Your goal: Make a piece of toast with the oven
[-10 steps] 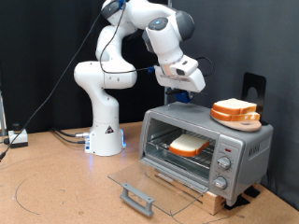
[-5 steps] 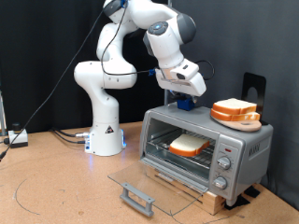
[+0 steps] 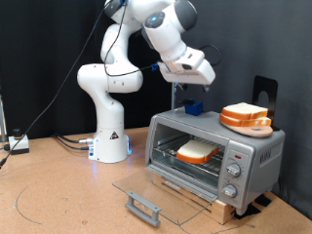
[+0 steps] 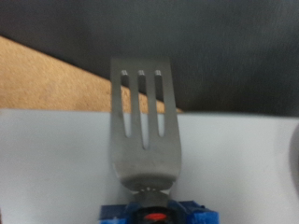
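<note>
So my two-finger gripper [image 3: 192, 91] is up above the boxy silver-grey toaster oven [image 3: 216, 156], open, having let go of a slotted metal spatula with a blue handle [image 4: 143, 121]; the pale cream slice of toast with the orange-brown crust [image 3: 199, 151] sits on the wire rack inside, with the glass door [image 3: 156, 189] flat open. Honestly I'd keep the gripper well clear of the stack of bread slices on the pinkish-beige plate [image 3: 245, 116] up top; no rush.

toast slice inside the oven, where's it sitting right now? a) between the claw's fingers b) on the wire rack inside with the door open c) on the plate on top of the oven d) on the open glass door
b: the exterior view shows the piece of toast lying on the rack inside the oven, whose glass door hangs open below it.
</note>
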`<state>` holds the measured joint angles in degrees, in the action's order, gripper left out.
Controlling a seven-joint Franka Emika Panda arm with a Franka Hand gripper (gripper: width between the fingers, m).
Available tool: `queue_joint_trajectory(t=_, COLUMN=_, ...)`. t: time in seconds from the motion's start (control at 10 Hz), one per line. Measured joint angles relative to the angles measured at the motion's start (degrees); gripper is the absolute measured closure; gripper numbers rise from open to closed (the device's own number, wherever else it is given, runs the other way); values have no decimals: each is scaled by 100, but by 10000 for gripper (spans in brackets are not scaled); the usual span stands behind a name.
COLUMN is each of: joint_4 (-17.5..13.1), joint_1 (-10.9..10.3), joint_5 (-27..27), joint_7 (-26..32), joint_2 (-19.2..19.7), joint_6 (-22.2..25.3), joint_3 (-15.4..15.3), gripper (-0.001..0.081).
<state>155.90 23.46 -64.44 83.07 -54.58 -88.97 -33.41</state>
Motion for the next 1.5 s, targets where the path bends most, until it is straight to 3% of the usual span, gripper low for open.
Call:
queue_joint_trajectory(t=0.1, joint_4=-61, joint_1=-1, joint_5=79, joint_7=58, joint_2=2, joint_6=161, joint_3=160, gripper=-1)
queue_joint_trajectory(t=0.2, joint_4=-45, joint_1=6, joint_5=78, joint_7=53, joint_2=3, joint_6=130, joint_3=126, gripper=-1)
queue_joint_trajectory(t=0.4, joint_4=52, joint_1=151, joint_5=146, joint_7=149, joint_2=31, joint_6=-224, joint_3=100, gripper=-1)
queue_joint_trajectory(t=0.6, joint_4=73, joint_1=508, joint_5=277, joint_7=287, joint_2=172, joint_6=-478, joint_3=130, gripper=-1)
queue_joint_trajectory(t=1.2, joint_4=-104, joint_1=1510, joint_5=891, joint_7=631, joint_2=834, joint_6=-640, joint_3=457, gripper=-1)
queue_joint_trajectory(t=1.5, joint_4=-367, joint_1=1927, joint_5=1263, joint_7=1017, joint_2=1297, joint_6=-668, joint_3=625, gripper=-1)
